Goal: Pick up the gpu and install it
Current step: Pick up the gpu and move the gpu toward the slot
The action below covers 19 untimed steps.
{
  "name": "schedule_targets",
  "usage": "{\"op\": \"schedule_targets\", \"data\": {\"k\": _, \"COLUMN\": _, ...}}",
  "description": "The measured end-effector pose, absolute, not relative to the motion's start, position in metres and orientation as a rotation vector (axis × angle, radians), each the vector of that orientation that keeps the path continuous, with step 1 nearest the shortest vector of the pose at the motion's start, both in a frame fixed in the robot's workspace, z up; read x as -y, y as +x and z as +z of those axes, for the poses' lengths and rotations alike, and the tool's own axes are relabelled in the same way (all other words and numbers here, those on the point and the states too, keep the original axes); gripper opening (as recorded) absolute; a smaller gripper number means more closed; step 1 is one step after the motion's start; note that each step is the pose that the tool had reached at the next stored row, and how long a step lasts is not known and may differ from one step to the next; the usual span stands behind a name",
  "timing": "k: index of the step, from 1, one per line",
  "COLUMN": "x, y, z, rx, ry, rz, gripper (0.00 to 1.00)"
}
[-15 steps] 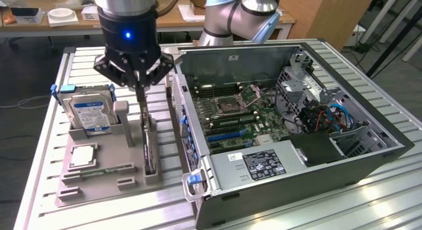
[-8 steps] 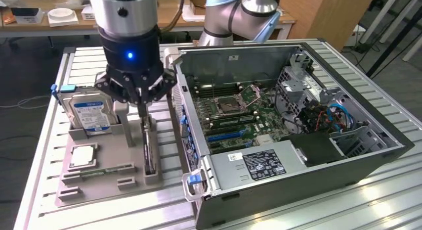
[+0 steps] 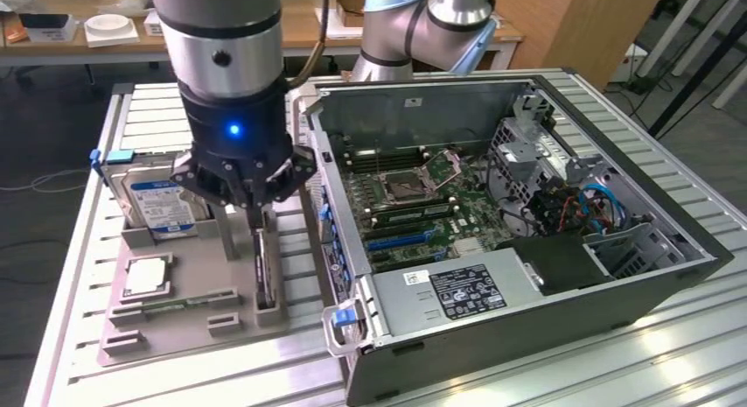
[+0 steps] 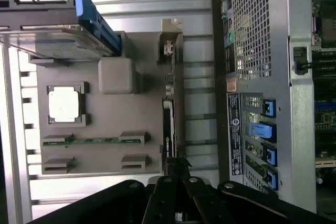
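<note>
Currently gripper point(image 3: 259, 221) point(image 4: 178, 181) low over grey holder tray point(image 3: 201, 271) point(image 4: 105, 124), jaws drawn together just above upper edge of gpu point(image 3: 266, 276) point(image 4: 169, 124); nothing gripped. Gpu stands on edge in tray slot, at side nearest open computer case point(image 3: 526, 319) point(image 4: 257, 51). Hard drive point(image 3: 157, 201) point(image 4: 52, 43), processor chip point(image 3: 146, 276) point(image 4: 65, 103), memory stick point(image 3: 175, 304) point(image 4: 94, 141) seated in same tray.
</note>
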State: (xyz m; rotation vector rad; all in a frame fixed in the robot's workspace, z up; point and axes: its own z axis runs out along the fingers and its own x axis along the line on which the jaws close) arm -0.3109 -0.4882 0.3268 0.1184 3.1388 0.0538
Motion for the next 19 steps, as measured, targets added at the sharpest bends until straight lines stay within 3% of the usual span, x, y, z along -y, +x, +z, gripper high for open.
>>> {"op": "schedule_targets", "data": {"k": 5, "x": 0.501, "y": -0.311, "z": 0.318, "rx": -3.139, "ry": 0.119, "rz": 0.054, "gripper": 0.23}}
{"op": "schedule_targets", "data": {"k": 7, "x": 0.506, "y": -0.311, "z": 0.314, "rx": -3.139, "ry": 0.118, "rz": 0.053, "gripper": 0.35}}
{"op": "schedule_targets", "data": {"k": 9, "x": 0.508, "y": -0.311, "z": 0.31, "rx": -3.139, "ry": 0.118, "rz": 0.054, "gripper": 0.35}}
{"op": "schedule_targets", "data": {"k": 10, "x": 0.507, "y": -0.311, "z": 0.309, "rx": -3.139, "ry": 0.119, "rz": 0.054, "gripper": 0.42}}
{"op": "schedule_targets", "data": {"k": 19, "x": 0.484, "y": -0.311, "z": 0.292, "rx": -3.139, "ry": 0.122, "rz": 0.053, "gripper": 0.42}}
